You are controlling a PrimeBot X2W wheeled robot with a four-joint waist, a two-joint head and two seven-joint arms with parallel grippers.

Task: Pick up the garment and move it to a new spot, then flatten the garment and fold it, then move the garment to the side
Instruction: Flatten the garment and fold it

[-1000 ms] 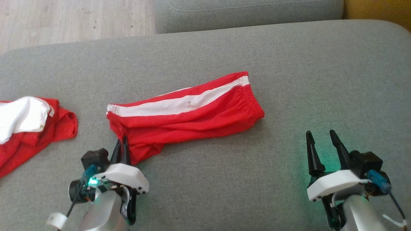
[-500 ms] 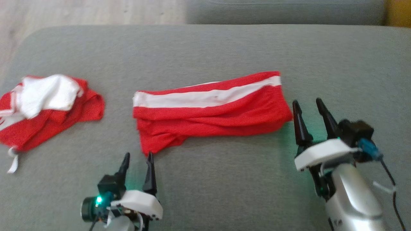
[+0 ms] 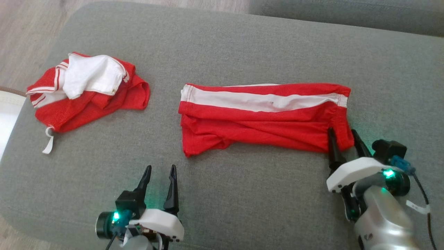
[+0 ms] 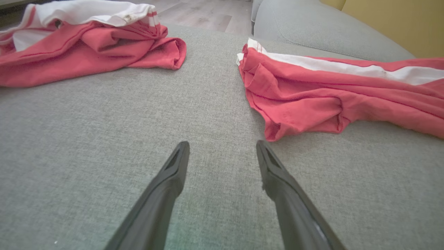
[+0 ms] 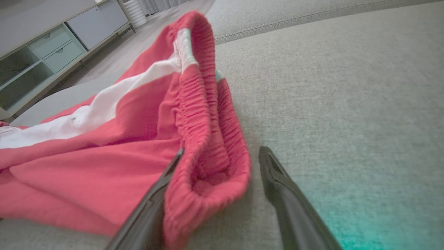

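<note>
We see the shorts [image 3: 263, 118] lying lengthwise across the middle of the grey cushion [image 3: 242, 201]. They are red, with a white stripe [image 3: 260, 101] running along the far edge. The cloth is roughly flat but creased, with folds bunched along its near side and a loose corner pointing toward us at the left end. The elastic waistband [image 5: 204, 104] forms the right end.

Our right tool [image 3: 342, 131] stands at the waistband's near corner with its fingers spread apart. In the right wrist view the gathered hem lies between the two fingers. It drapes over the left one [image 5: 149, 208] and hides part of it, while the right one [image 5: 282, 194] lies over bare cushion just beside the cloth. The jaws are not pressed onto the fabric.

Our left tool [image 3: 161, 167] is also spread wide and holds nothing. It is over bare cushion, near the left near corner of the shorts but apart from it. In the left wrist view that corner lies just beyond the right fingertip.

To the left, well apart from the shorts, a heap [image 3: 90, 90] of red and white clothing lies crumpled near the cushion's edge, with a white tie [image 3: 48, 144] trailing from it. Wooden floor [image 3: 24, 31] shows beyond the cushion at the far left. A pale cabinet [image 5: 45, 48] with drawers stands in the background of the right wrist view.
</note>
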